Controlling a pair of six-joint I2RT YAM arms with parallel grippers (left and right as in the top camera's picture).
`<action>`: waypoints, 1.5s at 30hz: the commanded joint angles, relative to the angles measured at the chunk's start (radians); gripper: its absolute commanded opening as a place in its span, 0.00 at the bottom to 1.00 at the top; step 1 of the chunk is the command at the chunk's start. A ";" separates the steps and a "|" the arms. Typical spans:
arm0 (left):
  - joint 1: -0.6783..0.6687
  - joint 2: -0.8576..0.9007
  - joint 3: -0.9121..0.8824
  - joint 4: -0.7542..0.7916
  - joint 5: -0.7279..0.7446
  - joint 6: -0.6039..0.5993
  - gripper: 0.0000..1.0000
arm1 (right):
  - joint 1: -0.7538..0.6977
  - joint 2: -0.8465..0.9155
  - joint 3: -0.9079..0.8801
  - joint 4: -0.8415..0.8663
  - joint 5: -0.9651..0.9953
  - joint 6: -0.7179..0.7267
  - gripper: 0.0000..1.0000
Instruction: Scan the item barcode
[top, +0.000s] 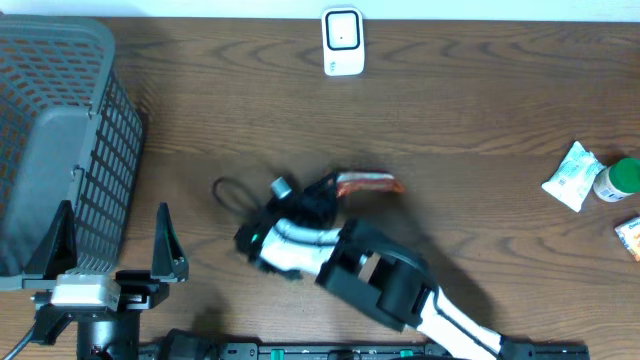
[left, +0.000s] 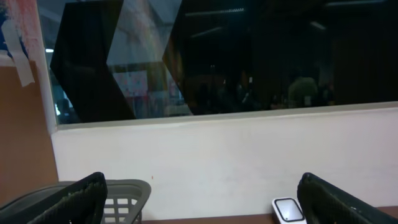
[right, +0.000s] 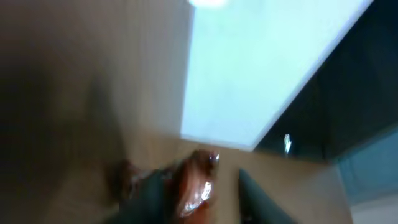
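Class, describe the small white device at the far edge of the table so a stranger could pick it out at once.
Take the brown wooden table and follow its far edge to the middle. There stands a small white device with a dark square window on its face. Unlike the grey basket at left and the white packet at right, it stands alone.

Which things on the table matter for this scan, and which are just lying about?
For the job: red-brown packet at the right arm's fingers; white scanner.
Lying about: grey basket; white sachet; green-capped bottle; orange packet.
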 joint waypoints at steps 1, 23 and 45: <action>-0.004 -0.008 -0.006 -0.006 0.001 0.009 0.98 | 0.072 0.006 0.007 0.015 -0.166 0.018 0.55; 0.025 -0.008 -0.006 -0.037 -0.010 0.010 0.98 | -0.097 -0.048 0.504 -0.364 -1.116 0.290 0.01; 0.024 -0.007 -0.006 -0.059 -0.009 0.009 0.98 | -0.417 -0.112 0.491 -0.411 -1.454 0.241 0.02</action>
